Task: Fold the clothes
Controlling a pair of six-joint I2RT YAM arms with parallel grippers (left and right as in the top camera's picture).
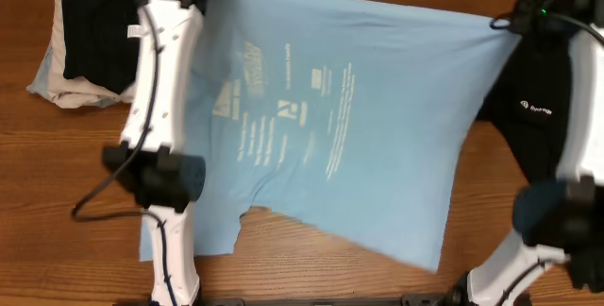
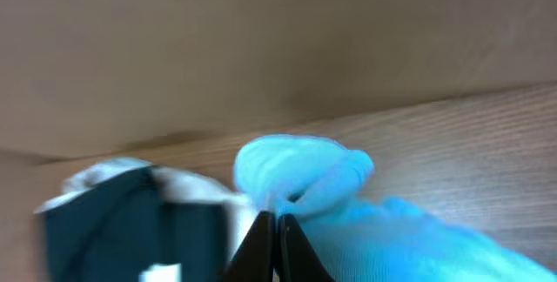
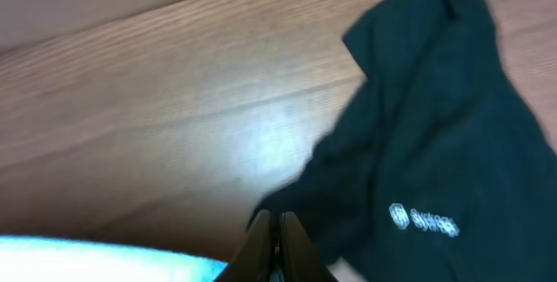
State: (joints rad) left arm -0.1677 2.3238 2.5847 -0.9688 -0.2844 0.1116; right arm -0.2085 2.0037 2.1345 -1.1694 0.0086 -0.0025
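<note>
T-shirt (image 1: 377, 136), light blue, lies spread mid-table (image 1: 57, 174), its far edge drawn out between both arms. Left tool (image 2: 277, 218) is clamped tight on a bunched far corner. Right tool (image 3: 274, 223) is closed too and seems to pinch the opposite corner. Probable purpose: tension to flatten it before folding. Long axis runs left to right, lettering turned sideways; collar end unclear. Black garment (image 1: 538, 98) touches its right edge.

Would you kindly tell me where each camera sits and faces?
Overhead: above the table, looking down on the light blue T-shirt; both arms show.
Left wrist: on its arm, facing past the shut left gripper pinching blue cloth.
Right wrist: on its arm, past the shut right gripper toward the black garment.
Shared: overhead shows that black garment.
</note>
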